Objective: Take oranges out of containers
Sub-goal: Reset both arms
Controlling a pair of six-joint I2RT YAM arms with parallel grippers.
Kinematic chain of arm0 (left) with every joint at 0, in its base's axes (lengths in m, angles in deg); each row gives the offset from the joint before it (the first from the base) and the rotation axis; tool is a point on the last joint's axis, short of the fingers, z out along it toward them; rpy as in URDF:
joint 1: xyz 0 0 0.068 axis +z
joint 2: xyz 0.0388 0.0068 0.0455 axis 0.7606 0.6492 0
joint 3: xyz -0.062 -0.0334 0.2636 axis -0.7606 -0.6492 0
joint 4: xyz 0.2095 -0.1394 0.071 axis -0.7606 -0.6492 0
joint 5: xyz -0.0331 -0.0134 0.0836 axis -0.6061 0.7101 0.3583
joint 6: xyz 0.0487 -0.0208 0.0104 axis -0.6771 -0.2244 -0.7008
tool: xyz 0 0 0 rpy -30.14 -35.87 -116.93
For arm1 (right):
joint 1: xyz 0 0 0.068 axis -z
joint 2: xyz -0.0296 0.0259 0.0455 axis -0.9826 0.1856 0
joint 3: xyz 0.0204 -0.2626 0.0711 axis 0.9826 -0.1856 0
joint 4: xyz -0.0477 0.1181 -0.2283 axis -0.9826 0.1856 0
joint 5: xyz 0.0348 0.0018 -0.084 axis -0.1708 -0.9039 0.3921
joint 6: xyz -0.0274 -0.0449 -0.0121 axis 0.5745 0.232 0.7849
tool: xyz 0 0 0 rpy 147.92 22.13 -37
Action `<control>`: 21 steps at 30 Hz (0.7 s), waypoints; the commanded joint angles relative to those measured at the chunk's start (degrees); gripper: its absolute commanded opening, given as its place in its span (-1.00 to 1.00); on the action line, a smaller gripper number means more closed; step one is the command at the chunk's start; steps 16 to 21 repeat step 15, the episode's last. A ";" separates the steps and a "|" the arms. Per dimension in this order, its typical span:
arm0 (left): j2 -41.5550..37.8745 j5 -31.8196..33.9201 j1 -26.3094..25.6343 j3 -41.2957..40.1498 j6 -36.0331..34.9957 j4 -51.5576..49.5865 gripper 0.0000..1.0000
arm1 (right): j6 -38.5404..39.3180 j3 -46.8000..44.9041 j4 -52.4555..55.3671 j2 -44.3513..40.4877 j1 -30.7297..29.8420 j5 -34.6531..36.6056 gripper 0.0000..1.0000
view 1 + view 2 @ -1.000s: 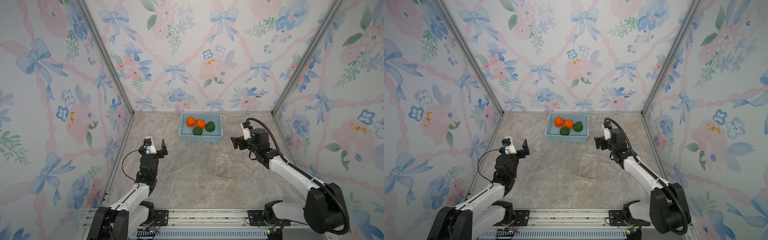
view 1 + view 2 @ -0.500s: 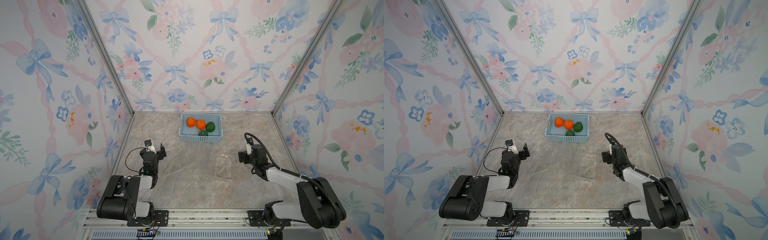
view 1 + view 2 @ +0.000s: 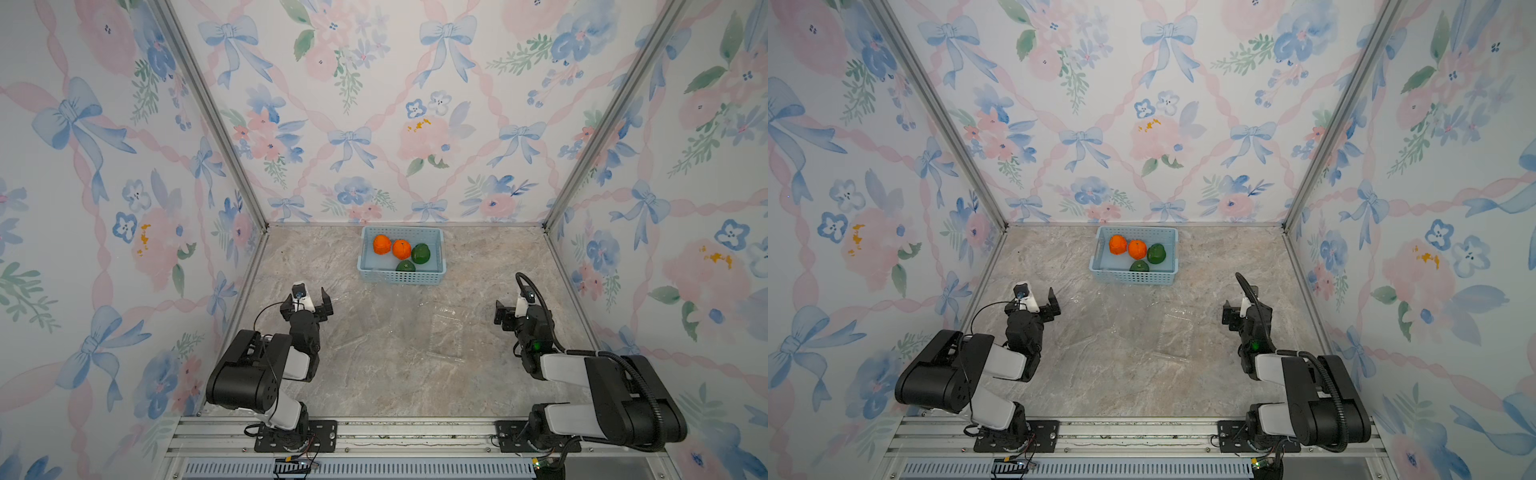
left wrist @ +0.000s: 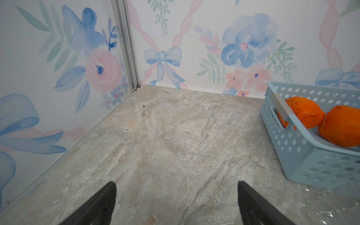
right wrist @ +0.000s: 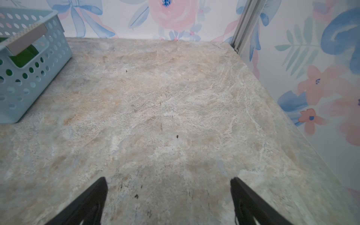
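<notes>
Two bright orange oranges (image 3: pixel 381 244) (image 3: pixel 401 249) and two dark green ones (image 3: pixel 420 253) (image 3: pixel 405 266) lie in the light-blue basket (image 3: pixel 401 277) at the back. An empty clear container (image 3: pixel 446 336) lies flat on the table in front of it, between the arms. In the left wrist view a second piece of clear plastic (image 4: pixel 331 204) lies just before the basket. My left gripper (image 3: pixel 307 305) is open over bare table at the left. At the right, also low over bare table, my right gripper (image 3: pixel 517 316) is open. Neither holds anything.
The marble table (image 3: pixel 374 374) is walled by floral panels on three sides. Both arms are folded back near their bases on the front rail (image 3: pixel 415 432). The basket (image 4: pixel 311 161) shows at the edge of the left wrist view, and its end wall (image 5: pixel 29 81) in the right wrist view.
The right gripper has drawn back toward the front rail, and both arms have folded down. The grippers stayed open and empty. The right gripper moved away from the basket.
</notes>
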 commanded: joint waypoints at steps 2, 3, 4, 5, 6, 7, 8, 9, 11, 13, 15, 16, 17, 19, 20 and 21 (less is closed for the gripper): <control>0.08 0.83 -0.34 -0.61 -1.28 3.13 0.96 | -0.60 0.63 -3.42 1.24 0.02 -0.56 0.94; 0.04 0.83 -0.36 -0.54 -1.31 3.13 0.96 | -0.58 0.62 -3.41 1.22 0.00 -0.60 0.94; 0.04 0.95 -0.43 -0.55 -1.34 3.13 0.96 | -0.59 0.62 -3.41 1.24 0.00 -0.60 0.94; 0.08 1.06 -0.45 -0.61 -1.35 3.16 0.96 | -0.57 0.68 -3.42 1.24 -0.03 -0.60 0.94; 0.08 1.08 -0.40 -0.61 -1.41 3.18 0.96 | -0.60 0.62 -3.41 1.24 -0.02 -0.60 0.94; 0.07 1.09 -0.45 -0.61 -1.35 3.22 0.96 | -0.56 0.68 -3.41 1.24 -0.07 -0.60 0.94; 0.08 1.02 -0.49 -0.56 -1.44 3.17 0.96 | -0.60 0.62 -3.41 1.24 -0.07 -0.54 0.94; 0.08 1.23 -0.61 -0.59 -1.56 3.18 0.96 | -0.59 0.64 -3.41 1.22 -0.06 -0.54 0.94; 0.16 1.52 -0.80 -0.51 -1.74 3.18 0.96 | -0.56 0.68 -3.35 1.24 -0.07 -0.56 0.94; 0.17 1.59 -0.88 -0.44 -1.74 3.13 0.96 | -0.58 0.75 -3.36 1.25 -0.07 -0.59 0.94; 0.17 1.61 -0.89 -0.49 -1.75 3.18 0.96 | -0.56 0.61 -3.42 1.24 -0.05 -0.47 0.94; 0.17 1.61 -0.89 -0.49 -1.75 3.18 0.96 | -0.56 0.61 -3.42 1.24 -0.05 -0.47 0.94; 0.17 1.61 -0.89 -0.49 -1.75 3.18 0.96 | -0.56 0.61 -3.42 1.24 -0.05 -0.47 0.94; 0.17 1.61 -0.89 -0.49 -1.75 3.18 0.96 | -0.56 0.61 -3.42 1.24 -0.05 -0.47 0.94; 0.17 1.61 -0.89 -0.49 -1.75 3.18 0.96 | -0.56 0.61 -3.42 1.24 -0.05 -0.47 0.94; 0.17 1.61 -0.89 -0.49 -1.75 3.18 0.96 | -0.56 0.61 -3.42 1.24 -0.05 -0.47 0.94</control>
